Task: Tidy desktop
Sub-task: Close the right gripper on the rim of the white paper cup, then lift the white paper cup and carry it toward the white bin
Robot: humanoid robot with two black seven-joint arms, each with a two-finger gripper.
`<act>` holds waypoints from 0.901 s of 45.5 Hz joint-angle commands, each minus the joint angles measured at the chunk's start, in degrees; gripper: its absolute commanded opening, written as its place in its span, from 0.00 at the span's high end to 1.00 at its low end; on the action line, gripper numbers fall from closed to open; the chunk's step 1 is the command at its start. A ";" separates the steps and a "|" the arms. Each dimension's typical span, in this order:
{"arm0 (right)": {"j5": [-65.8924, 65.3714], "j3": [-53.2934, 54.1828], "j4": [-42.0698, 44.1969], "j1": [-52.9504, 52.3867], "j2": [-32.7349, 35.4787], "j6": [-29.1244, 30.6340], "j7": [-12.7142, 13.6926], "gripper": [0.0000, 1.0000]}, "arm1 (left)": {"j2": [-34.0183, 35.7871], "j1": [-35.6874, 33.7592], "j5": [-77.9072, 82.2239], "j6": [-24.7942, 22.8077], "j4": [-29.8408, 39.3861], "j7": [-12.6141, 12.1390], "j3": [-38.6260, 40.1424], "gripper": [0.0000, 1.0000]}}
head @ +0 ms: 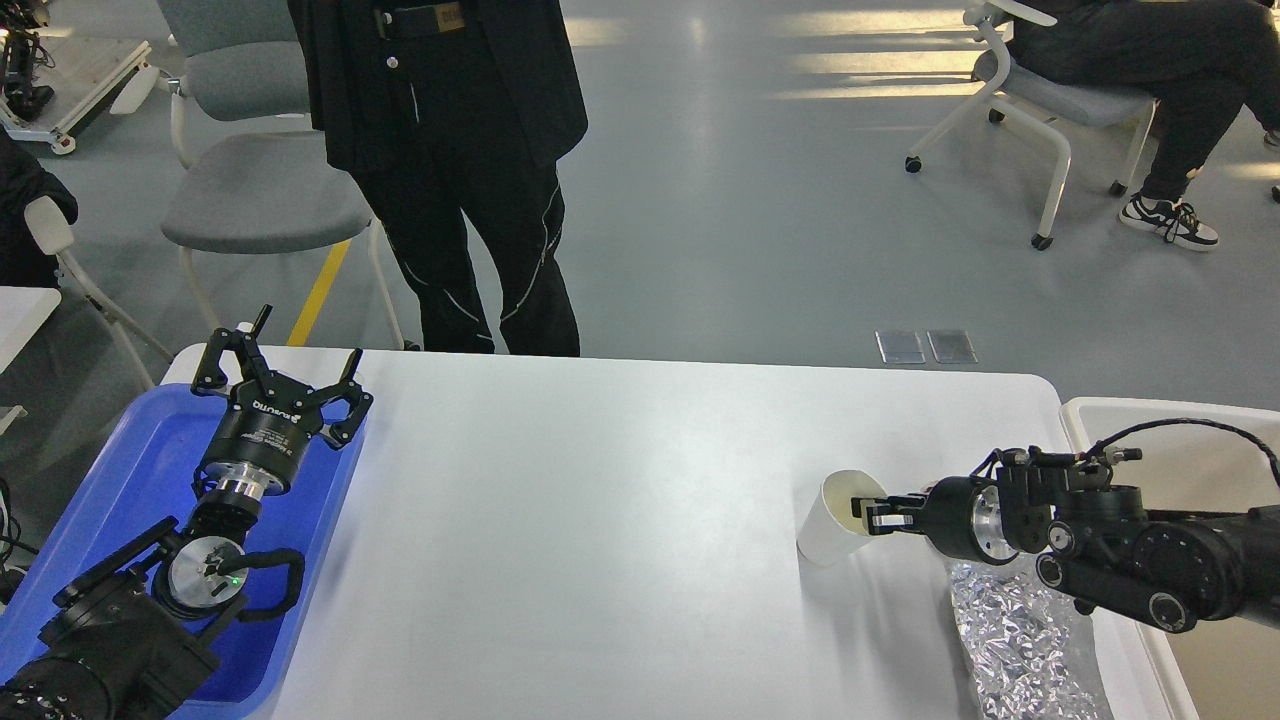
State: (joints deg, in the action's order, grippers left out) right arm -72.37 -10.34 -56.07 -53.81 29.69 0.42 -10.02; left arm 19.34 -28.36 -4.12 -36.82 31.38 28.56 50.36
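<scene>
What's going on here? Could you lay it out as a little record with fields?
Surface: white desktop
Left tool: open, empty, above blue tray
Right tool: at rim of white paper cup, one finger inside
Cup: tilted, on desktop
Other litter: crumpled foil, under right arm
Bin: beige, right of desktop
Bystander: standing behind desktop

Desktop [620, 520] was a large plain white rectangular tabletop with rounded corners, smooth and slightly glossy, lying flat and level, filling most of the lower head view, its far edge toward the standing person
</scene>
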 commanded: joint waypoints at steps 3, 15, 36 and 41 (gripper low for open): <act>0.82 -0.29 -1.05 -2.79 2.04 0.02 -0.09 1.00 | 0.00 -0.03 -0.02 -0.01 0.00 0.00 0.00 0.00; 4.60 -0.64 -5.71 -8.06 6.43 3.35 0.09 1.00 | 0.00 -0.03 0.07 -0.01 0.00 0.00 0.00 0.00; 5.13 -0.65 -25.66 -20.81 24.27 10.30 0.27 1.00 | 0.00 -0.03 -0.02 -0.01 0.00 0.00 0.00 0.00; 5.04 -0.64 -25.84 -22.57 25.77 11.71 0.27 1.00 | 0.00 -0.03 -0.02 -0.01 0.00 0.00 0.00 0.00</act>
State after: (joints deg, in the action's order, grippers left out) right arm -67.50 -11.03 -76.46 -71.02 49.11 8.84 -9.78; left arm 19.33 -28.39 -4.11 -36.84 31.38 28.57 50.36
